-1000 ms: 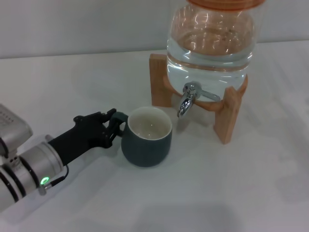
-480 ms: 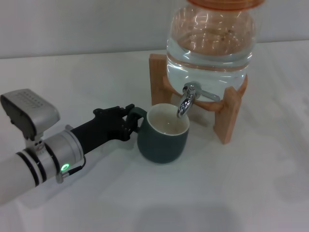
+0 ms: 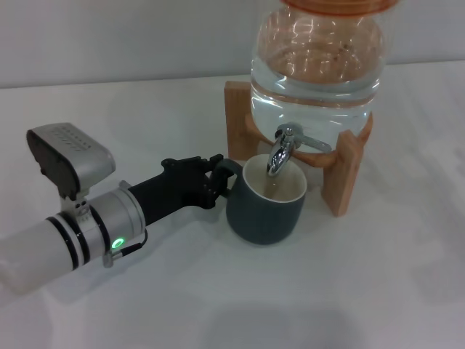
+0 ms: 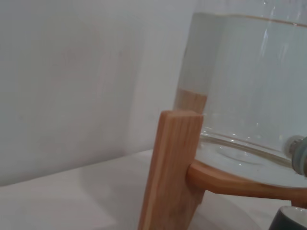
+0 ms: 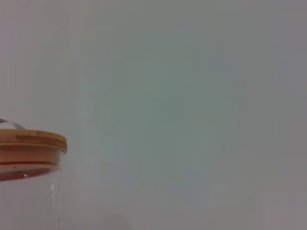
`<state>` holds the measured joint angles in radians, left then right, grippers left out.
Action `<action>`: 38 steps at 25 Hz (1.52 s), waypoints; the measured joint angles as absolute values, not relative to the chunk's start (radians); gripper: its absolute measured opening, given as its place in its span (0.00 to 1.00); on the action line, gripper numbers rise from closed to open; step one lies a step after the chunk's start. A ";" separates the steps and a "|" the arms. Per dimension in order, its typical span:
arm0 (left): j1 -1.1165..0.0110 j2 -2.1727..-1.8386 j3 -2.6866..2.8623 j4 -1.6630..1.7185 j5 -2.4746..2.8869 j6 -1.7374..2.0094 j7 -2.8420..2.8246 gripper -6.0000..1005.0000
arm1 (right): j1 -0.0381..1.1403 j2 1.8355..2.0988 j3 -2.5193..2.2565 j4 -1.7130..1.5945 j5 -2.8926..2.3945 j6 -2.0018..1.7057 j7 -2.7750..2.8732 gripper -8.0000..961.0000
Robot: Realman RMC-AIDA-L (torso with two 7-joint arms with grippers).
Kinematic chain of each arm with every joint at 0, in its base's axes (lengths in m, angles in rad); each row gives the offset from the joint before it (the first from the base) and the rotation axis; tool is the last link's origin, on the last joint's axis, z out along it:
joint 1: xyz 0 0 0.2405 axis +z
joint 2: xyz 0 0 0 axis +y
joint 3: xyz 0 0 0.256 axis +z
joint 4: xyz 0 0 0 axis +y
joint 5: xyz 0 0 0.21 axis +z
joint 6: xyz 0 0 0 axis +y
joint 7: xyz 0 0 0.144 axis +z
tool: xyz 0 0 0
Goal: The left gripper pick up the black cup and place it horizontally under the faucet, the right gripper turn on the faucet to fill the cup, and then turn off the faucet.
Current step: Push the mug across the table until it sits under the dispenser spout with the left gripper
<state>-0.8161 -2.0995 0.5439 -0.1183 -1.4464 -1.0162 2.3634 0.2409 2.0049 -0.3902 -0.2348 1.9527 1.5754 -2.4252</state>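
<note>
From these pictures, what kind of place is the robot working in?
Probably a plain test bench rather than a real kitchen: a bare white table against a blank wall, holding only a glass water jar on a wooden stand and the black cup, which the left pincer holds.

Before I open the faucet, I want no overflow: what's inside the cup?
The cup shows a cream inside with no clear water. The faucet spout covers part of its mouth, so that part stays unseen.

A plain test bench in a lab or demo room: a bare white surface (image 3: 378, 291) meets a blank pale wall (image 3: 109, 36) at its far edge, holding only a glass water jar (image 3: 316, 65) on a wooden stand (image 3: 341, 174).
</note>
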 joint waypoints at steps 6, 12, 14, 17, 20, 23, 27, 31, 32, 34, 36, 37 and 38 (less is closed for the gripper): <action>-0.838 -2.100 0.537 -0.131 -1.446 -0.987 2.366 0.20 | 0.241 2.005 -0.400 -0.235 1.953 1.575 -2.425 0.86; -0.875 -2.100 0.539 -0.149 -1.432 -0.939 2.356 0.19 | 0.241 2.005 -0.400 -0.235 1.953 1.572 -2.425 0.86; -0.877 -2.101 0.536 -0.151 -1.421 -0.937 2.355 0.19 | 0.241 2.005 -0.400 -0.235 1.953 1.570 -2.425 0.86; -0.878 -2.101 0.536 -0.157 -1.406 -0.936 2.352 0.18 | 0.239 2.005 -0.400 -0.235 1.953 1.565 -2.425 0.86; -0.871 -2.101 0.535 -0.159 -1.387 -0.941 2.352 0.17 | 0.239 2.005 -0.400 -0.235 1.953 1.562 -2.425 0.86; -0.863 -2.101 0.534 -0.160 -1.384 -0.945 2.352 0.17 | 0.238 2.005 -0.400 -0.235 1.953 1.559 -2.425 0.86; -0.849 -2.099 0.534 -0.159 -1.385 -0.945 2.351 0.17 | 0.236 2.005 -0.400 -0.236 1.953 1.559 -2.425 0.86; -0.841 -2.099 0.533 -0.156 -1.388 -0.943 2.351 0.17 | 0.236 2.005 -0.399 -0.236 1.953 1.559 -2.425 0.86; -0.840 -2.099 0.532 -0.154 -1.388 -0.942 2.351 0.19 | 0.236 2.005 -0.399 -0.235 1.953 1.559 -2.425 0.86; -0.839 -2.099 0.531 -0.154 -1.389 -0.940 2.351 0.23 | 0.236 2.005 -0.400 -0.235 1.953 1.558 -2.425 0.86; -0.839 -2.099 0.531 -0.153 -1.390 -0.939 2.351 0.28 | 0.236 2.005 -0.400 -0.235 1.953 1.557 -2.425 0.86; -0.839 -2.098 0.531 -0.152 -1.391 -0.939 2.351 0.31 | 0.236 2.005 -0.400 -0.235 1.953 1.556 -2.425 0.86; -0.839 -2.098 0.531 -0.152 -1.391 -0.940 2.351 0.34 | 0.236 2.005 -0.400 -0.235 1.953 1.556 -2.425 0.86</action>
